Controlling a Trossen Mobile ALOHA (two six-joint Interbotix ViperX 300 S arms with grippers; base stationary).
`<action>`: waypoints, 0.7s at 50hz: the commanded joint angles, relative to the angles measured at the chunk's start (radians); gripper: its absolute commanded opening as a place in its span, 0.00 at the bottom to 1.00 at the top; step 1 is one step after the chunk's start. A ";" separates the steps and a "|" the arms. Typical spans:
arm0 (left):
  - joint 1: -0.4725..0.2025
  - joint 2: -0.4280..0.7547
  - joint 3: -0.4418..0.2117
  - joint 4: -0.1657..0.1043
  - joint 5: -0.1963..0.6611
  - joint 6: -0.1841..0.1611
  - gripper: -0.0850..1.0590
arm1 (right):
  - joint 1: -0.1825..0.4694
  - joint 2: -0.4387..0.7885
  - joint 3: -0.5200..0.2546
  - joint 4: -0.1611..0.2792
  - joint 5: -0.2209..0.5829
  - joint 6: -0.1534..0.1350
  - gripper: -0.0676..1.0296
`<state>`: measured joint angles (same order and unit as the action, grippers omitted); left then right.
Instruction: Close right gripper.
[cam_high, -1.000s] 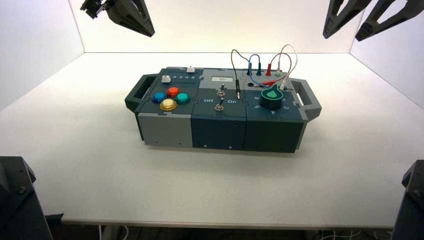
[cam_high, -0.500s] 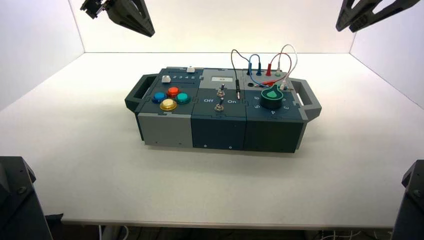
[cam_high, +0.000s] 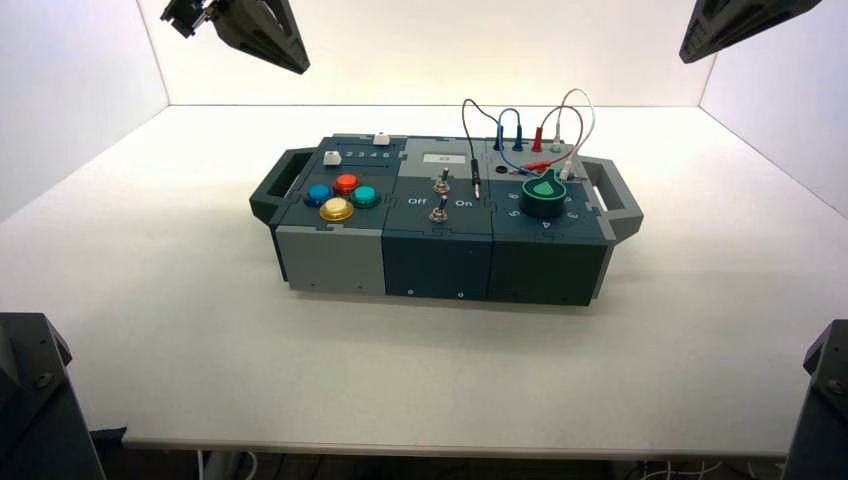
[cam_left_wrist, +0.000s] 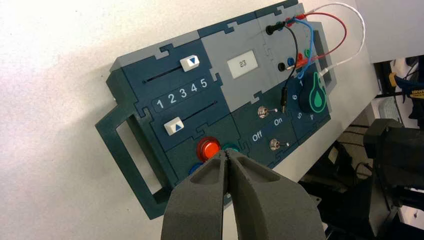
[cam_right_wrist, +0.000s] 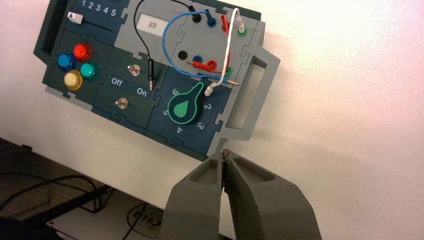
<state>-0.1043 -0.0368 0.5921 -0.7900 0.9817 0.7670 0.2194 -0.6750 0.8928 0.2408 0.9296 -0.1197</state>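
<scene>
The right gripper (cam_right_wrist: 223, 156) hangs high near the box's front right corner, its fingers (cam_right_wrist: 260, 200) pressed together tip to tip and holding nothing (the wrist view shows them meeting above the box's (cam_high: 440, 255) near edge by the green knob (cam_right_wrist: 185, 107)). The left gripper (cam_left_wrist: 228, 156), likewise narrowed to a close with nothing between its fingers, hangs near the buttons at the box's front left. The box sits mid-tabletop; its display (cam_right_wrist: 151, 23) reads 23.
</scene>
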 joint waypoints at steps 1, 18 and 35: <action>-0.008 -0.034 -0.023 -0.005 0.002 0.003 0.05 | 0.005 -0.005 -0.031 0.008 -0.003 -0.006 0.04; -0.008 -0.035 -0.023 -0.006 0.002 0.002 0.05 | 0.005 0.002 -0.035 0.008 -0.003 -0.008 0.04; -0.011 -0.031 -0.026 -0.008 0.003 0.003 0.05 | 0.005 -0.018 -0.028 0.008 -0.002 -0.008 0.04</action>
<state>-0.1043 -0.0383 0.5921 -0.7900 0.9833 0.7670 0.2209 -0.6842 0.8912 0.2424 0.9311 -0.1212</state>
